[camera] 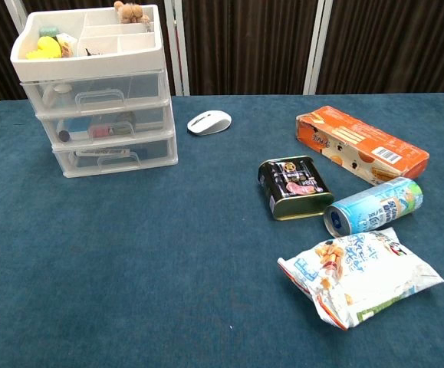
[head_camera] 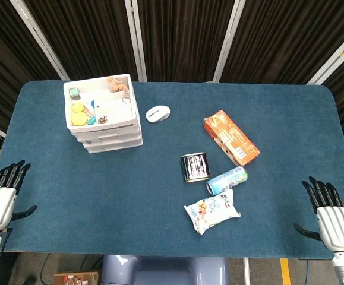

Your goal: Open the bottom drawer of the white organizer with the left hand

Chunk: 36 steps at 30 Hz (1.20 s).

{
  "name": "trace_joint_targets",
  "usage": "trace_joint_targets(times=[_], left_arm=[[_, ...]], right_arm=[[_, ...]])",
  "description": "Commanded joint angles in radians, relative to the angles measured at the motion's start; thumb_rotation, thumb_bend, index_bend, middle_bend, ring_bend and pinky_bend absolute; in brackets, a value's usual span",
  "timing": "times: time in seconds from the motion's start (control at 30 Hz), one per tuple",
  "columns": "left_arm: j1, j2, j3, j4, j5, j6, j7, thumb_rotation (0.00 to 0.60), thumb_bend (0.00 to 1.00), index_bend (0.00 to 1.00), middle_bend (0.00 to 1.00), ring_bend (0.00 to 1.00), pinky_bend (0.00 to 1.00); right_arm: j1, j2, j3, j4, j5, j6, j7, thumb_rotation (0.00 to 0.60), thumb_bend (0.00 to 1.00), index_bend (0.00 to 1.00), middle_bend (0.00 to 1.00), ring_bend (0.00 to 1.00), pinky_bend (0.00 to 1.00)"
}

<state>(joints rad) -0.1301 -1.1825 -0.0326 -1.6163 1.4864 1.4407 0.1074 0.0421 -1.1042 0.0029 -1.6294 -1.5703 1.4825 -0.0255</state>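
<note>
The white organizer (head_camera: 103, 113) stands at the table's far left, three clear drawers under an open top tray of small items. Its bottom drawer (camera: 116, 159) is pushed in flush, its handle facing me. My left hand (head_camera: 0, 200) hovers at the table's near left edge, fingers apart and holding nothing, well short of the organizer. My right hand (head_camera: 331, 221) is at the near right edge, also spread and empty. Neither hand shows in the chest view.
A white mouse (head_camera: 157, 113) lies just right of the organizer. Mid-right are an orange box (head_camera: 231, 137), a dark tin (head_camera: 195, 167), a blue can (head_camera: 226, 180) on its side and a snack bag (head_camera: 212, 211).
</note>
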Motion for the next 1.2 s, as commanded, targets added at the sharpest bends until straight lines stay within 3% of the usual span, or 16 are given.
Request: trace_joint_targets(times=[0.03, 0.47, 0.6, 0.7, 0.77, 0.87, 1.07, 1.2], left_arm=[[0.0, 0.0, 0.0, 0.0, 0.0, 0.0, 0.001, 0.6, 0.1, 0.0, 0.0, 0.0, 0.08], [-0.001, 0.0, -0.002, 0.0, -0.006, -0.004, -0.001, 0.6, 0.1, 0.0, 0.0, 0.0, 0.09], [-0.004, 0.002, -0.004, -0.008, -0.024, -0.02, -0.006, 0.6, 0.13, 0.01, 0.02, 0.01, 0.2], [-0.01, 0.003, -0.016, -0.031, -0.051, -0.036, -0.017, 0.6, 0.26, 0.04, 0.21, 0.18, 0.38], [-0.016, -0.001, -0.03, -0.05, -0.073, -0.048, -0.034, 0.6, 0.37, 0.07, 0.44, 0.38, 0.48], [-0.039, -0.011, -0.063, -0.097, -0.138, -0.093, -0.07, 0.6, 0.47, 0.11, 0.67, 0.59, 0.64], [-0.116, -0.062, -0.139, -0.167, -0.283, -0.205, -0.077, 0.6, 0.52, 0.15, 0.89, 0.81, 0.8], [-0.169, -0.104, -0.198, -0.244, -0.447, -0.289, -0.092, 0.6, 0.54, 0.14, 0.94, 0.89, 0.85]], right_arm=[[-0.001, -0.001, 0.0, 0.001, 0.001, 0.0, 0.002, 0.6, 0.11, 0.0, 0.0, 0.0, 0.02], [0.001, -0.001, 0.0, -0.001, 0.001, -0.003, 0.0, 0.6, 0.11, 0.0, 0.0, 0.0, 0.02], [0.003, -0.001, 0.003, -0.002, 0.008, -0.007, 0.001, 0.6, 0.11, 0.0, 0.0, 0.0, 0.02], [0.005, 0.0, 0.003, -0.004, 0.01, -0.011, 0.002, 0.6, 0.11, 0.0, 0.0, 0.0, 0.02], [0.005, 0.001, 0.002, -0.003, 0.011, -0.014, 0.005, 0.6, 0.11, 0.0, 0.0, 0.0, 0.02], [0.004, 0.005, 0.002, -0.007, 0.014, -0.014, 0.018, 0.6, 0.11, 0.0, 0.0, 0.0, 0.02], [0.008, 0.008, -0.001, -0.011, 0.001, -0.016, 0.024, 0.6, 0.11, 0.0, 0.0, 0.0, 0.02], [0.008, 0.01, -0.003, -0.013, 0.003, -0.02, 0.033, 0.6, 0.11, 0.0, 0.0, 0.0, 0.02]])
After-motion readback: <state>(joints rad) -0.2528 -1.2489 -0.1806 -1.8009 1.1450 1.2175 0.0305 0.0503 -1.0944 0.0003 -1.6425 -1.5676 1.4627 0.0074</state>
